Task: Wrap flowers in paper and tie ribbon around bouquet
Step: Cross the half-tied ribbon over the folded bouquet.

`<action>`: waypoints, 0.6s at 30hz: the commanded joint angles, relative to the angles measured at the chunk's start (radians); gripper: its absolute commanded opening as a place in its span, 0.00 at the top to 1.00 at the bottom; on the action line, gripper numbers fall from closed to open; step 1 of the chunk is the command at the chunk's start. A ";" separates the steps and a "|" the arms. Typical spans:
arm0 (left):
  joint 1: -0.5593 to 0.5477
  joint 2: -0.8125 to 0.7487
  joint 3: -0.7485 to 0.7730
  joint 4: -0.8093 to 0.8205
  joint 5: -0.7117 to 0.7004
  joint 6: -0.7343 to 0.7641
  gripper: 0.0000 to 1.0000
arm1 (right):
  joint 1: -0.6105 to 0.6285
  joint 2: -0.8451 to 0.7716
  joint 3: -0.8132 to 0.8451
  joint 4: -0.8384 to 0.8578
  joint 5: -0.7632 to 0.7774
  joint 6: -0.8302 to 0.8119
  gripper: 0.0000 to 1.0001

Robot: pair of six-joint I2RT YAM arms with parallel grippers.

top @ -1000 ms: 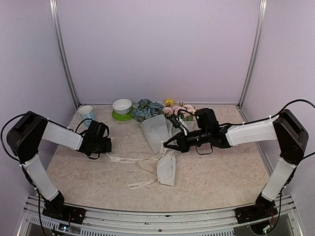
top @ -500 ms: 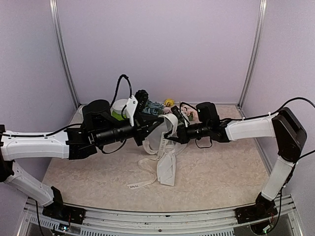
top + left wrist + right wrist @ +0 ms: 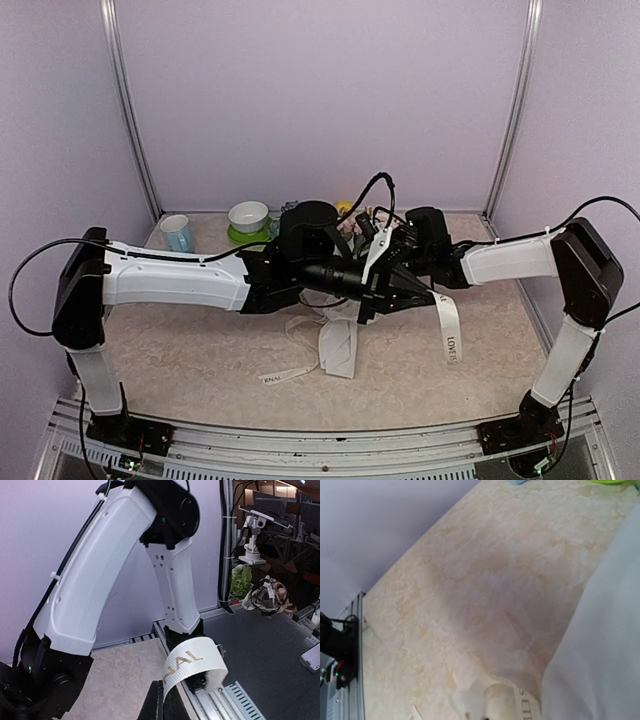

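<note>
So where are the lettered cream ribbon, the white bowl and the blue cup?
Narrow cream lettered fabric ribbon (image 3: 447, 331): top view, middle of the hanging strip.
Round white bowl (image 3: 248, 222): top view, its outer wall.
Small pale blue cup (image 3: 178, 238): top view, its side wall.

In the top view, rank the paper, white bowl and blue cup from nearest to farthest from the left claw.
1. Paper, beside the left claw, on its near side.
2. White bowl, back left, on the green plate.
3. Blue cup, farthest left at the back.
</note>
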 commanded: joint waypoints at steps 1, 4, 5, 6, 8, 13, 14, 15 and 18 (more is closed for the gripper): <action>-0.019 0.109 0.127 -0.116 -0.043 0.148 1.00 | -0.002 -0.050 -0.009 -0.046 0.013 -0.057 1.00; -0.078 0.180 0.215 -0.267 -0.128 0.285 0.90 | -0.002 -0.057 0.005 -0.089 0.003 -0.086 1.00; -0.090 0.188 0.211 -0.283 -0.149 0.318 0.71 | -0.002 -0.058 0.012 -0.106 -0.009 -0.096 1.00; -0.098 0.189 0.195 -0.285 -0.165 0.357 0.50 | -0.003 -0.061 0.015 -0.118 -0.014 -0.104 1.00; -0.105 0.175 0.151 -0.275 -0.192 0.391 0.21 | -0.002 -0.072 0.011 -0.131 -0.012 -0.118 1.00; -0.105 0.145 0.105 -0.308 -0.347 0.455 0.01 | -0.003 -0.085 0.018 -0.176 0.011 -0.149 1.00; -0.105 0.137 0.103 -0.323 -0.386 0.463 0.01 | -0.002 -0.085 0.023 -0.184 0.017 -0.155 1.00; -0.105 0.124 0.093 -0.330 -0.421 0.466 0.01 | -0.002 -0.083 0.027 -0.190 0.020 -0.158 1.00; -0.086 0.083 0.053 -0.325 -0.471 0.467 0.01 | -0.002 -0.079 0.041 -0.214 0.040 -0.167 1.00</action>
